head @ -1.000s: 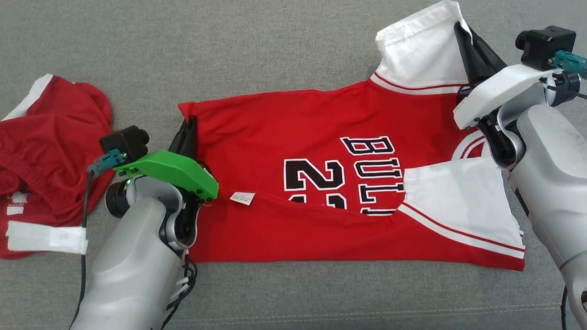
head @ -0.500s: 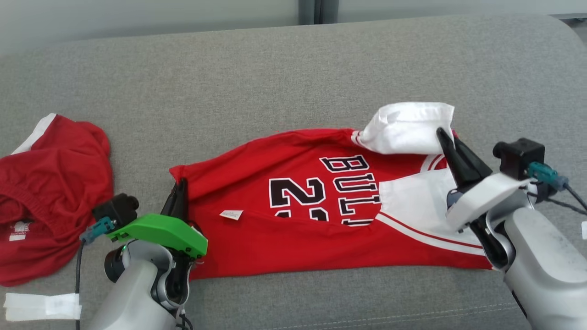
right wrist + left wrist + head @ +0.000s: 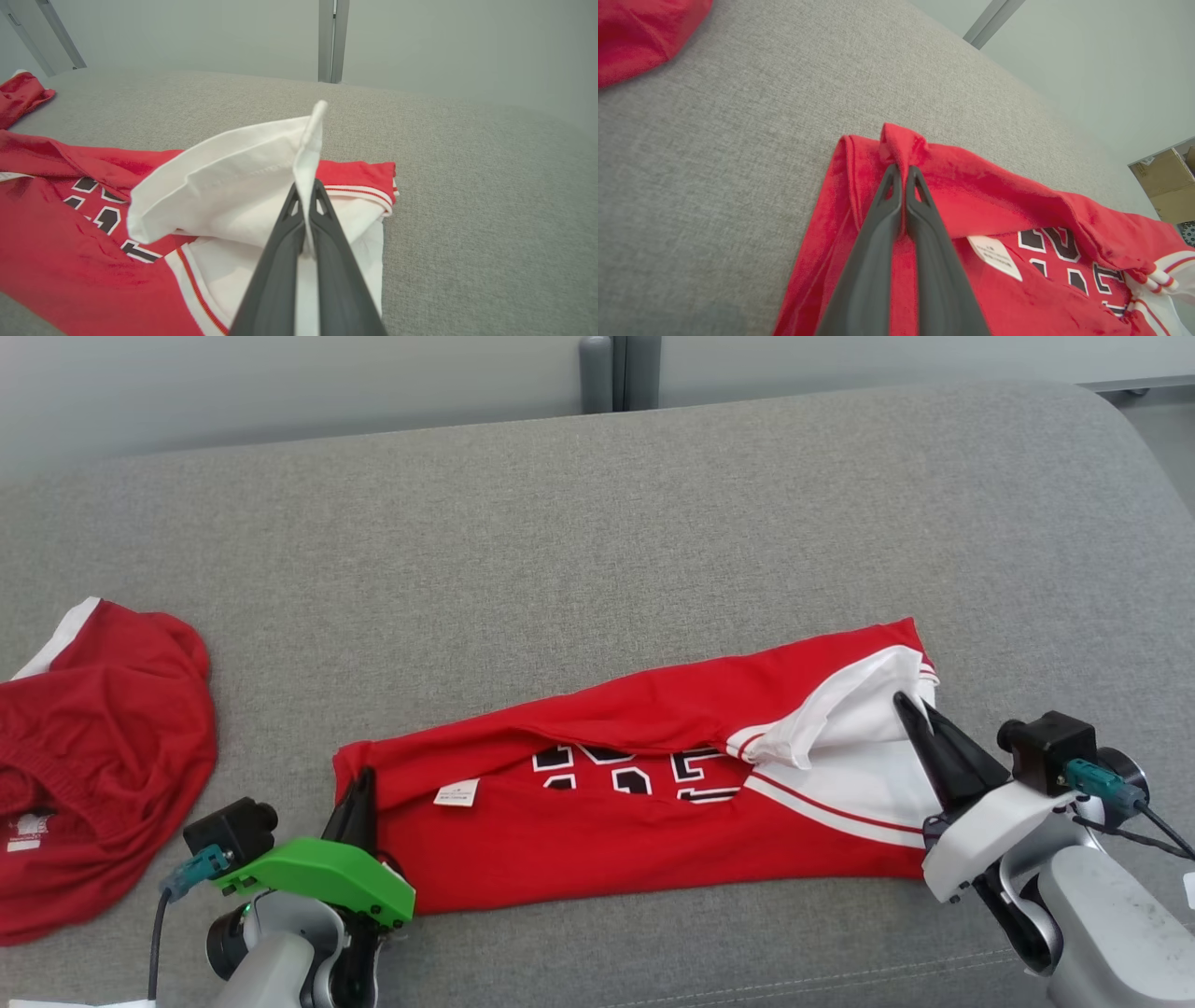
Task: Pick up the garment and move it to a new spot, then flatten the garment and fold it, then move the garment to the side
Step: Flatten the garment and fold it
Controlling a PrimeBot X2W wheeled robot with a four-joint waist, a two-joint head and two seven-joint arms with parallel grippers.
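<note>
With the jersey (image 3: 597,840) lying on the sofa (image 3: 560,541), the left hand (image 3: 901,169) is pinching its red hem (image 3: 906,144) and the right hand (image 3: 306,186) its white sleeve (image 3: 224,177), and both should be drawing the fold nearer evenly, taut, edges matching.

Jersey (image 3: 579,845) on couch (image 3: 560,551) (2nd garment (image 3: 103,756) left)

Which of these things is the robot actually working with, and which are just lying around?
In the job: red jersey, pinched at its hem by the left end effector and at a white sleeve by the right end effector.
Lying about: other red garment at the left; cardboard box in the background.
</note>
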